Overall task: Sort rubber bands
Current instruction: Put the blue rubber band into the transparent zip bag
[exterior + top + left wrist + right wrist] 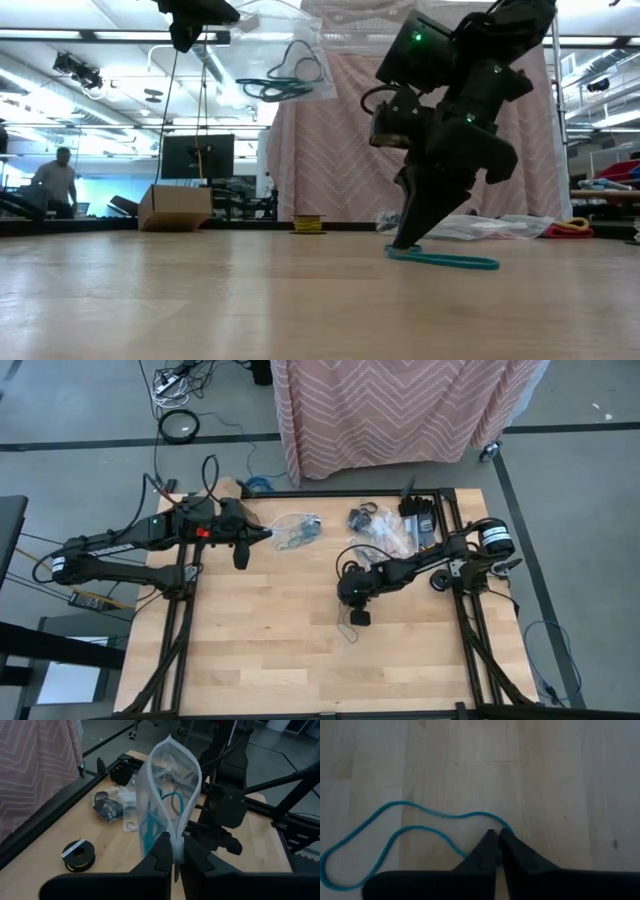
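- We judge the step in hand to be picking a single teal rubber band (395,827) off the table (280,650), so that it can go into the clear bag (167,800) the other arm holds up.
- To do it well, we would lift straight and slowly, watching that the loop comes away whole and does not slip out of the tips (it is thin and floppy, and only one end of it is caught).
- We would then carry it to the bag's mouth without letting the dangling end snag on the arm or on the pile of other bags (385,525) at the far side of the table.
- The right gripper (495,836) is down at the tabletop near the middle of the table, its fingers pressed together, and in its wrist view the tips meet on the near end of the teal band; the rest of the loop lies flat on the wood, trailing away to one side.
- The left gripper (174,857) is raised above the far left of the table, its fingers pinched on the edge of the clear bag, which hangs open with teal bands (150,827) already inside.
- We cannot tell whether the right tips have the band firmly or merely touch it.
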You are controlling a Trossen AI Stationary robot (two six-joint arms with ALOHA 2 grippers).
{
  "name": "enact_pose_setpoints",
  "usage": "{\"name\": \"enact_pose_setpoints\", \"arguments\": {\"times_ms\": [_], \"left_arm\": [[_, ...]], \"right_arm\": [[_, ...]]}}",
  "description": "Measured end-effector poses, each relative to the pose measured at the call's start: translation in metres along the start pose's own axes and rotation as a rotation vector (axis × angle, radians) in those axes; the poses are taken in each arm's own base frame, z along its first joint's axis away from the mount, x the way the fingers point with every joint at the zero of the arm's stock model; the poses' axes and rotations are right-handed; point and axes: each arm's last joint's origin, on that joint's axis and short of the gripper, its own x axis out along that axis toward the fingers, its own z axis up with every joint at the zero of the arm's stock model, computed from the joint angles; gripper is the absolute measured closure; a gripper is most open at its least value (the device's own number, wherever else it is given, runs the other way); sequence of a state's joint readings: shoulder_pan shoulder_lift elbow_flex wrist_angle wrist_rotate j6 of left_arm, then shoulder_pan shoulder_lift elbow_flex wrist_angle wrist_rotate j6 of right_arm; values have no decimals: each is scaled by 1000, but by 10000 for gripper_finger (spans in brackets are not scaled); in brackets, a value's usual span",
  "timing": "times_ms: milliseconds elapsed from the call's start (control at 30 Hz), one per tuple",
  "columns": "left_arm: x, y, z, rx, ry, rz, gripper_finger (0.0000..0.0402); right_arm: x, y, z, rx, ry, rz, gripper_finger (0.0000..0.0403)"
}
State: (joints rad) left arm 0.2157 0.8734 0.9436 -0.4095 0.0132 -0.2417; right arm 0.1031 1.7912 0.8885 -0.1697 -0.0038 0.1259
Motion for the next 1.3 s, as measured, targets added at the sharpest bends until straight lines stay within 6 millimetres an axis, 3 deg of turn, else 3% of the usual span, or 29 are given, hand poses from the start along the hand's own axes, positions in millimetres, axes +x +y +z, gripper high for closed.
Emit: {"name": "enact_pose_setpoints", "arguments": {"times_ms": [400,800,1133,1300], "left_arm": [[0,0,0,0,0,1,380],[0,0,0,6,4,2,380],[0,0,-1,27,10,-4,380],[0,0,-1,28,18,-8,380]], "right_arm": [[-6,-36,6,212,-69,-135,402],[-30,-40,19,115,-182,-112,352],[-17,-41,10,29,-88,-92,268],[-2,-42,1,80,13,-101,267]]}}
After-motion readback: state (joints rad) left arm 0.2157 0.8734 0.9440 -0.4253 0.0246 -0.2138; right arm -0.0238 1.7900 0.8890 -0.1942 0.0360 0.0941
